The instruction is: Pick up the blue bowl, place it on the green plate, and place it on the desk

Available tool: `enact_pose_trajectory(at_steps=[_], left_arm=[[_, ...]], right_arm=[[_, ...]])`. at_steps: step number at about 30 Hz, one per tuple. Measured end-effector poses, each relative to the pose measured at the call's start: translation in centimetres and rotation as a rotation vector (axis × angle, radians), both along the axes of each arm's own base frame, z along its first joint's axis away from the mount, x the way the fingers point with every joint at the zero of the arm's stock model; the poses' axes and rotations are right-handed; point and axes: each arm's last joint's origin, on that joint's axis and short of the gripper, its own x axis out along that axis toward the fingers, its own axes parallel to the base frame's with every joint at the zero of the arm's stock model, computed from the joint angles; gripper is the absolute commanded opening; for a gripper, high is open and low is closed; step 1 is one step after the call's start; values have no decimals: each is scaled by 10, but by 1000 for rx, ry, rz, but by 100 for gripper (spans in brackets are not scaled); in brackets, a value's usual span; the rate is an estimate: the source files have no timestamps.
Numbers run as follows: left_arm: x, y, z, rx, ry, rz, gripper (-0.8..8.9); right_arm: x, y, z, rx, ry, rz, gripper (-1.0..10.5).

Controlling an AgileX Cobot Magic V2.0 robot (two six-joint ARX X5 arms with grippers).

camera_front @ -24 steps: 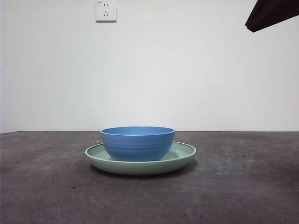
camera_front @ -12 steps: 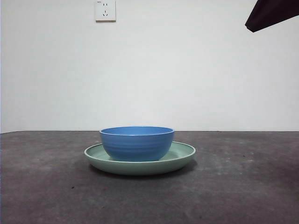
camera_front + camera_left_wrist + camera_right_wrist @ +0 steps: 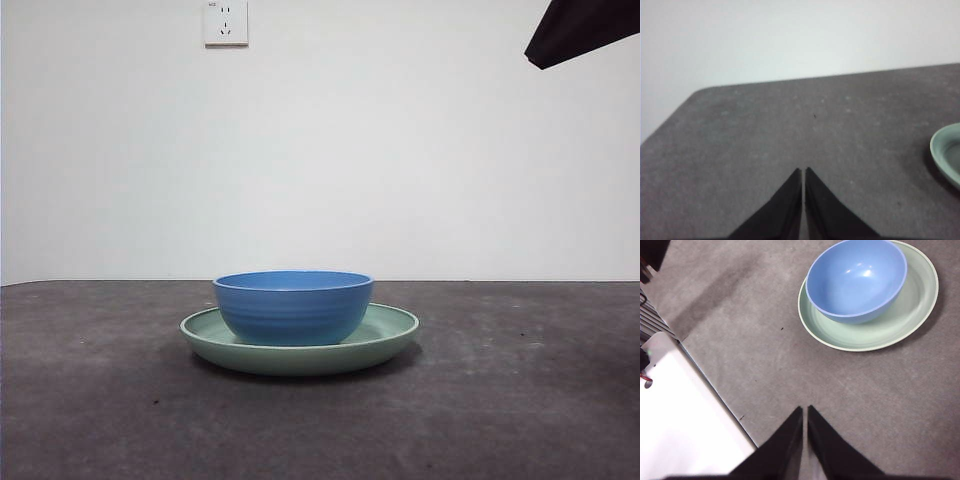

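While the left arm moved and the right arm waited:
Blue bowl (image 3: 293,306): sat upright inside green plate (image 3: 385,338) on desk (image 3: 520,400).
Left gripper (image 3: 803,172): jaws closed, empty.
Right gripper (image 3: 804,410): jaws closed, empty.

a plain white wall (image 3: 400,160) filled the back of the front view, evenly lit and without marks. a white wall socket (image 3: 226,22) sat high on it, left of centre, touching the picture's top edge. the wall met a dark grey-brown mottled tabletop (image 3: 520,400) along a straight level line. in the left wrist view the tabletop had a rounded corner (image 3: 702,92) against the pale wall. in the right wrist view a white surface (image 3: 685,420) lay beyond the table's edge.
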Motion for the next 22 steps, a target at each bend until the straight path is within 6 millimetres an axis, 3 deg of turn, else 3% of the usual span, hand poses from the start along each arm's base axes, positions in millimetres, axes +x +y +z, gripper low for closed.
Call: enact_pose_trajectory(at_steps=[22], left_arm=[[0,0,-10,-13,83,2,11]], right_arm=[[0,0,0,0,0,0,9]])
